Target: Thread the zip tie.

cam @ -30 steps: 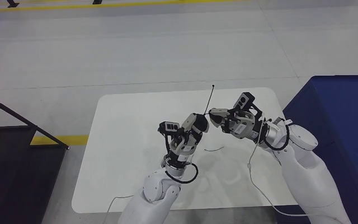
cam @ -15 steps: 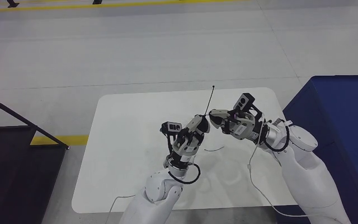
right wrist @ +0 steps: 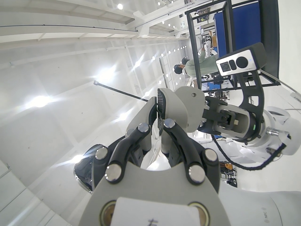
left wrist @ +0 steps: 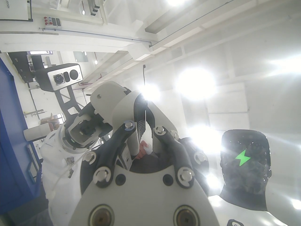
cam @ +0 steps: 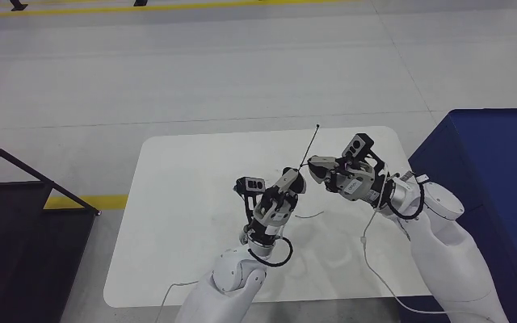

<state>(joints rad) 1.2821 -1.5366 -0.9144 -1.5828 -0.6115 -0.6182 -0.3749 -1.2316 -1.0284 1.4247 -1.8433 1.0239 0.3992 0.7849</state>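
The black zip tie (cam: 309, 147) sticks up straight above the white table (cam: 186, 210), its lower end pinched where the left gripper (cam: 296, 176) and right gripper (cam: 310, 165) meet, both sets of jaws closed on it — no loop shows, so the threading seems undone.

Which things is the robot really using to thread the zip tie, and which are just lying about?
In the job:
- thin black plastic zip tie, held up above the table
- left gripper and right gripper, fingers shut on it

Just lying about:
- short thin black strand on the flat white table
- blue box-shaped cabinet beside the table
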